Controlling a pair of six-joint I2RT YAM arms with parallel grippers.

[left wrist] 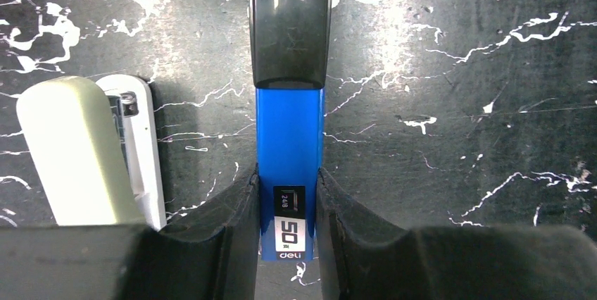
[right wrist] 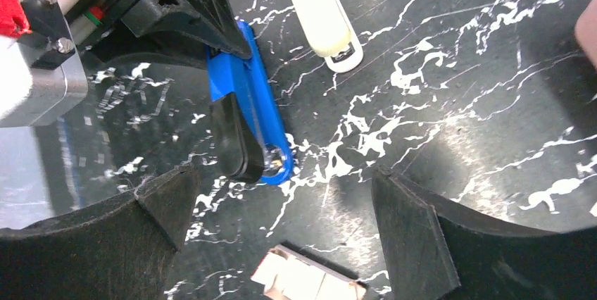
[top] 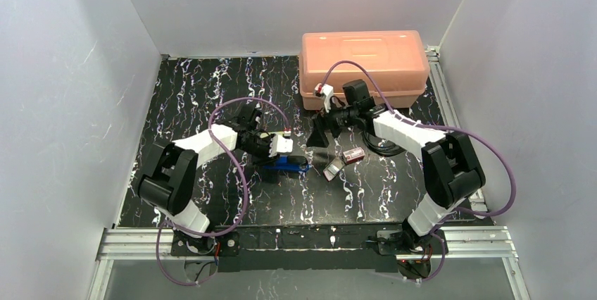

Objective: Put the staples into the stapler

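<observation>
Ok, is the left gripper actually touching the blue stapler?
Touching. The left wrist view shows the left gripper with its two fingers pressed against opposite sides of the blue stapler, with no gap on either side.

Blue, black-topped stapler [left wrist: 289, 131] flat in the left pincer [left wrist: 287, 191]; small red staple box [top: 354, 153] and pale tray [top: 333, 168] nearby.

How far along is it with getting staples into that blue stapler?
Early. Done: the red staple box lies beside its slid-out tray. In hand: the left gripper clamps the blue stapler; the right gripper hangs open and empty near the tray. Left: picking a strip, feeding it in and closing; no staples show in the stapler.
</observation>
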